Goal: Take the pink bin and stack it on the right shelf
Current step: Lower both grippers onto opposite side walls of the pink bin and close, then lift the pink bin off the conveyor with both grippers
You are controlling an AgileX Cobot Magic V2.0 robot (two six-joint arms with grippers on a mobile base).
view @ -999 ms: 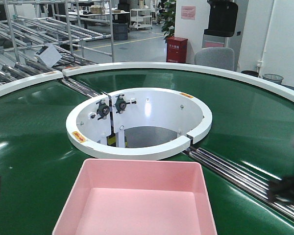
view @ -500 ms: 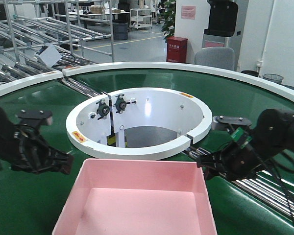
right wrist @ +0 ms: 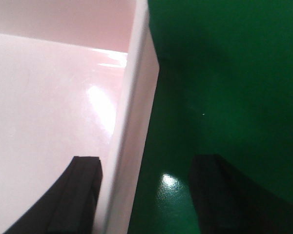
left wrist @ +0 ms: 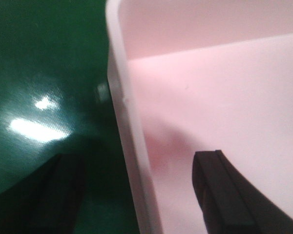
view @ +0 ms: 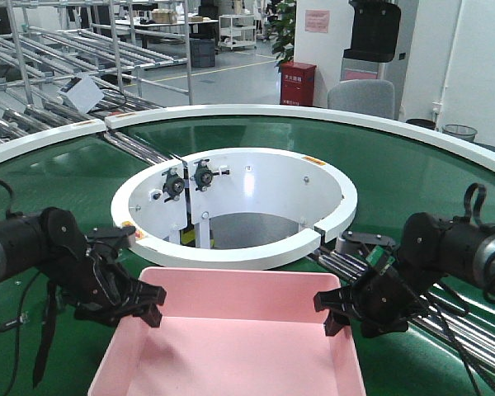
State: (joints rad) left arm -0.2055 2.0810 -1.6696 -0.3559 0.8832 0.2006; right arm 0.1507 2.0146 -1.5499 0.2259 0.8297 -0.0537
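Observation:
The pink bin (view: 231, 338) rests on the green conveyor belt (view: 58, 206) at the bottom middle of the front view. My left gripper (view: 140, 309) is open and straddles the bin's left wall (left wrist: 132, 146), one finger (left wrist: 224, 195) inside and one (left wrist: 53, 195) outside over the belt. My right gripper (view: 334, 313) is open too and straddles the right wall (right wrist: 129, 136), with one finger (right wrist: 73, 195) inside the bin and the other finger (right wrist: 224, 195) outside. Neither pair of fingers presses the wall. The right shelf is out of view.
A white ring (view: 231, 247) with a round opening sits just beyond the bin. Steel rollers (view: 429, 313) cross the belt at the right, under my right arm. A red cabinet (view: 298, 82) and metal racks (view: 82, 49) stand far behind.
Both arms came in from the sides and dropped toward the bin; the grippers now straddle its left and right walls. The bin has not moved.

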